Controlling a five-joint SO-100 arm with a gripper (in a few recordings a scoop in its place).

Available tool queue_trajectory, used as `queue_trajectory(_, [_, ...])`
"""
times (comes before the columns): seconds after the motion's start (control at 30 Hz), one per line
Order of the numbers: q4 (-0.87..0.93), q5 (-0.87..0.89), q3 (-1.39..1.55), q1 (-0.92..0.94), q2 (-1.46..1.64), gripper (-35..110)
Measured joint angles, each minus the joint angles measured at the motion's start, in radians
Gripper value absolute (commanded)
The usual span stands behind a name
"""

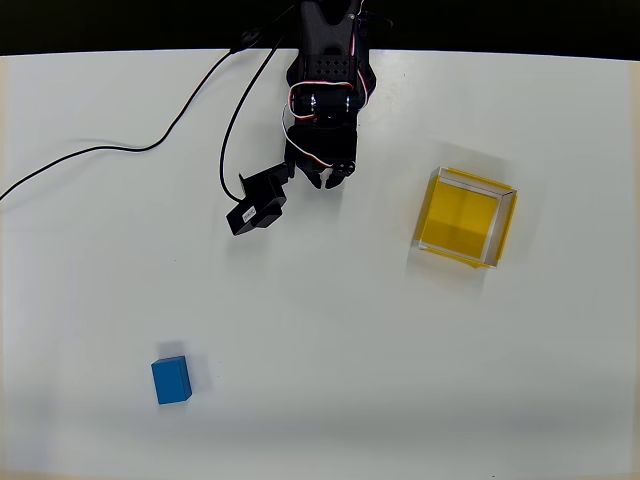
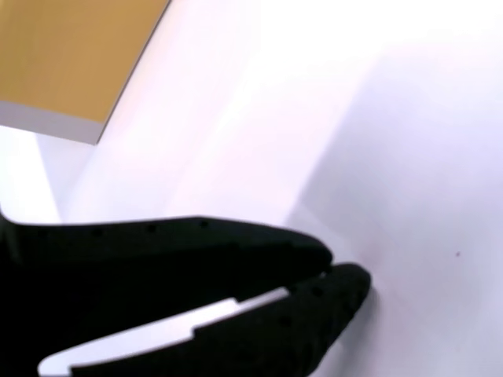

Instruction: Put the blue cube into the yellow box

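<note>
Sitting closest to the bottom edge in the overhead view, the cube (image 1: 171, 380) rests flat on the white table (image 1: 330, 330), lower left, blue, slightly longer than wide, nothing touching it. Wide bare table between it and everything else. Farther up and to the right sits the box (image 1: 467, 217): yellow floor, thin pale walls, open top, turned a bit askew to the table edge, nothing inside. Cube and box are well apart, on opposite sides of the pic. Farther up still, near top centre, the black arm (image 1: 325, 75) reaches in from the dark strip behind the table, red/white wires looped over it. Gripper (image 1: 328, 180) points down-pic, tips just over the table, well apart from cube, nearer the box but not beside it. Wrist view shows the two black fingers (image 2: 196, 251) lying close together, tips nearly meeting w/ only a thin sliver between them, so claw is narrow, practically closed, nothing in it. A small black cam module (image 1: 256, 203) juts off the arm's pic-left side in the overhead view. Black cable (image 1: 130, 148) trails from the arm across the table to the left edge. Wrist view also catches a blurred yellow-brown patch (image 2: 75, 55) top left; can't tell what it is.
</note>
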Motion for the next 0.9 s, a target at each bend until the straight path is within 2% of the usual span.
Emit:
queue_trajectory(0.47, [0.0, -0.003, 0.0, 0.031, 0.0, 2])
queue_trajectory(0.6, [-0.014, -0.025, 0.0, 0.031, 0.0, 10])
queue_trajectory(0.73, [-0.172, -0.098, 0.0, 0.114, -0.044, 19])
queue_trajectory(0.9, [-0.574, -0.144, -0.002, 0.249, -0.272, 33])
